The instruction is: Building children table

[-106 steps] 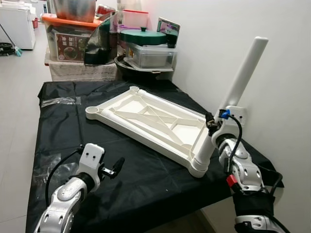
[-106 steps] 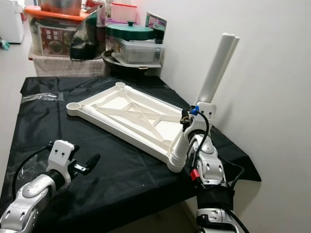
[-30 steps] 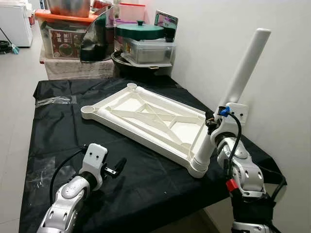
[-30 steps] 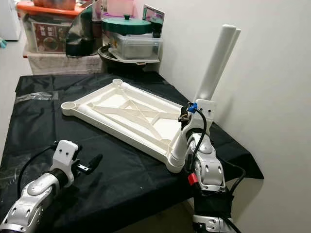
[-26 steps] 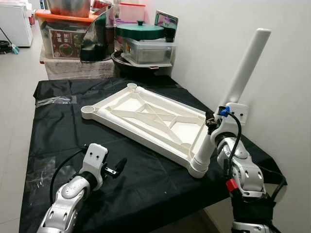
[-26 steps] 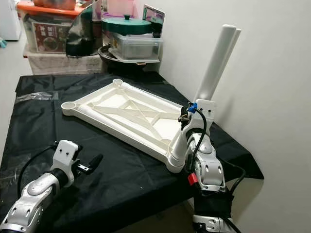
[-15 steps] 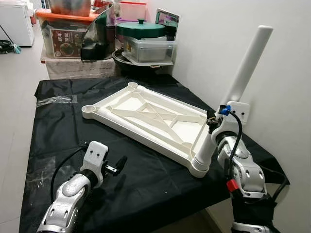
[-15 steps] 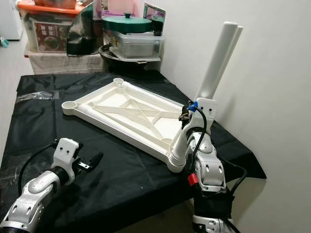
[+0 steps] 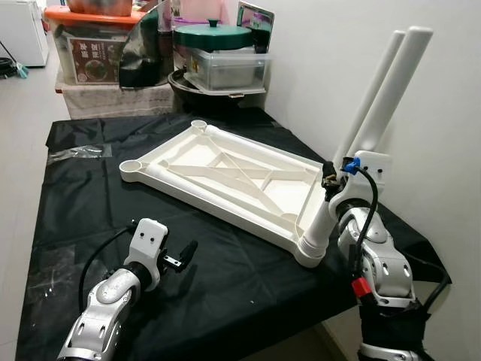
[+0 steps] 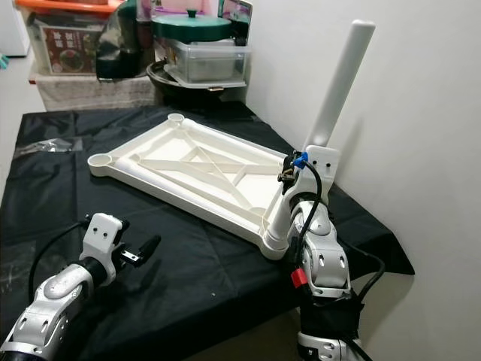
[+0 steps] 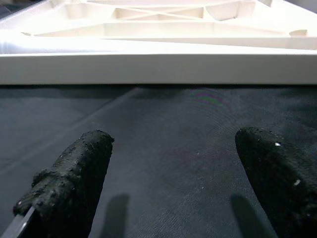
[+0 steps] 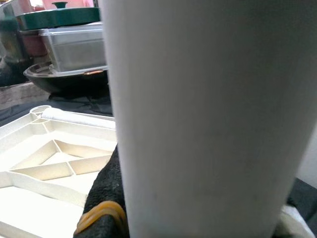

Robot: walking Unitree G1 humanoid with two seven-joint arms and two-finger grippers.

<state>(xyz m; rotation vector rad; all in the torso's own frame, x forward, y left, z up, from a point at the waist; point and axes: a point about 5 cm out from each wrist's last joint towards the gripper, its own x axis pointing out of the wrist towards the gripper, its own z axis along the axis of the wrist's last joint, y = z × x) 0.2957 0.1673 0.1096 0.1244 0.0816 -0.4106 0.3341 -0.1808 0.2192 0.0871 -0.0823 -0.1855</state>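
The white plastic tabletop (image 9: 225, 177) lies upside down on the black cloth (image 9: 75, 203) that covers the work surface, its ribbed underside and round corner sockets facing up. At the corner nearest the robot's right side a white table leg (image 10: 331, 113) stands in its socket, leaning up and away towards the pale wall (image 10: 421, 113); in the left eye view a second white tube of the same kind shows just beside it, though it stands well behind it. The right gripper (image 10: 294, 180) is clamped around the lower part of that leg, just above the socket, and in the right wrist view the leg's smooth white surface lies against a black finger (image 12: 106, 198). The left gripper (image 9: 180, 256) hangs low over the cloth near the tabletop's long near edge, its fingers (image 11: 74, 173) spread apart with nothing between them. The parts look like light, hollow moulded plastic, stiff but smooth and probably slippery, so a grip low on the leg, close to the socket, seems best for pressing or twisting it home, while the tabletop may slide on the cloth unless steadied at its rim. Beyond the far end of the cloth stand a green-lidded pot (image 9: 212, 36) and storage boxes (image 9: 98, 53).
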